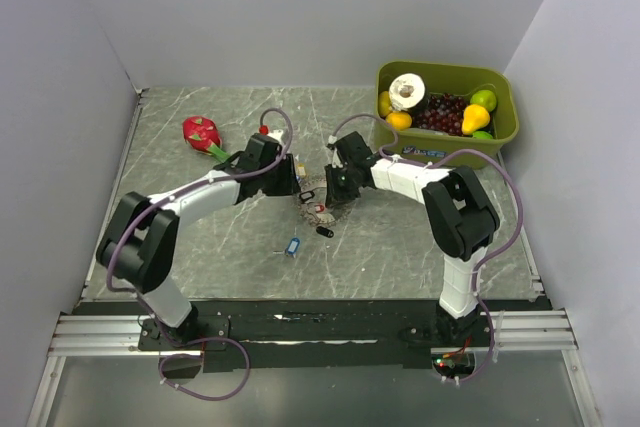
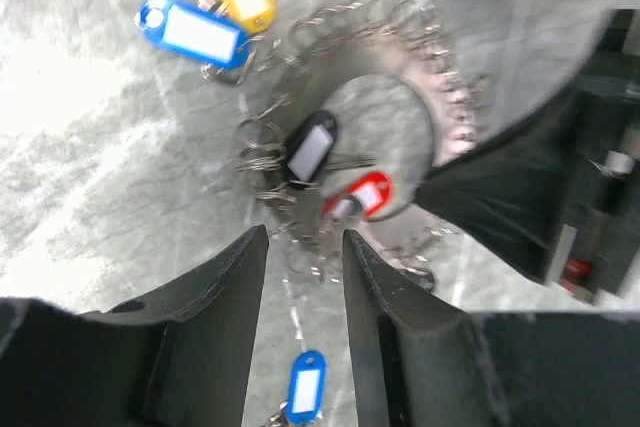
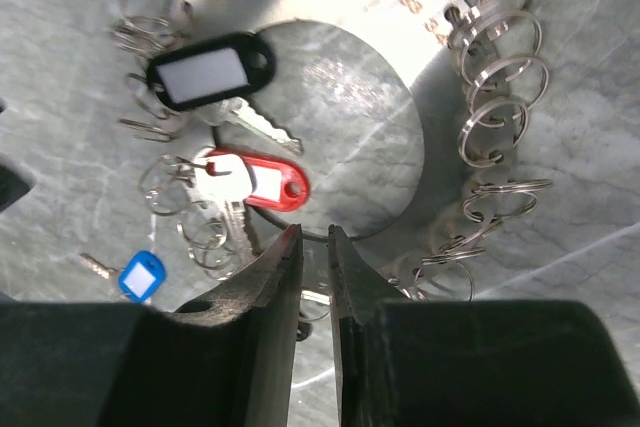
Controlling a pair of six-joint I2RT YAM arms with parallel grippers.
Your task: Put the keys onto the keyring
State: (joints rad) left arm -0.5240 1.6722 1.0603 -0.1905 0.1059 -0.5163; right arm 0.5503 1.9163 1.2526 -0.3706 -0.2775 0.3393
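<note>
Top external: reaches inward with both arms, wrists pitched down over keyring (image 1: pixel 318 202). Holds right end effector (image 3: pixel 312 232) slightly parted over keyring rim; holds left end effector (image 2: pixel 305 237) parted at its edge. Has blue key (image 1: pixel 292 246) loose on desk (image 1: pixel 400 247) nearby.

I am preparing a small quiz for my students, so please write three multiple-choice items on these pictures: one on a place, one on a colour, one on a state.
1. In the top view, where does the blue key lie relative to the big ring?
A on it; B apart from it, on the table; C under it.
2. Which colour is the tag just below the black tag?
A green; B red; C white.
3. How is the green bin?
A tipped over; B upright, empty; C upright, holding fruit.

Answers: 1 B, bare table shows between key and ring. 2 B, the right wrist view shows it red. 3 C, fruit shows inside its rim.
</note>
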